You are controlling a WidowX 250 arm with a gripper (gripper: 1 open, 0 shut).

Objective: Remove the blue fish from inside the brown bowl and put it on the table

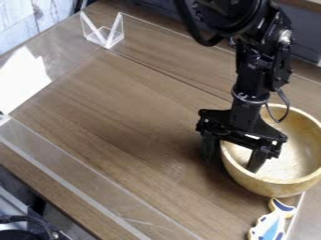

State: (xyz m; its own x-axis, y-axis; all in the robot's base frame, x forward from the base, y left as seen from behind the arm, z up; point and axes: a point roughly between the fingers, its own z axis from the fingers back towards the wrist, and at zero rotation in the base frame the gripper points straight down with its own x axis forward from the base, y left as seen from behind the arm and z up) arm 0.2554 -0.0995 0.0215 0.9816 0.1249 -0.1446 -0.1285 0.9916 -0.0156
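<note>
The brown bowl (291,161) sits at the right of the dark wood table (113,122), and its inside looks empty. The blue fish (275,225) lies on the table just in front of the bowl, partly cut off by the bottom edge of the view. My gripper (236,150) points down and is open, straddling the bowl's left wall. One finger (209,147) is outside the bowl and the other finger (262,156) is over the inside. Nothing is held between them.
A clear plastic stand (101,29) is at the back left. A white patch of glare lies at the left edge. The edge of a glossy clear cover (75,192) runs along the front, and a dark object (18,229) sits at the bottom left corner.
</note>
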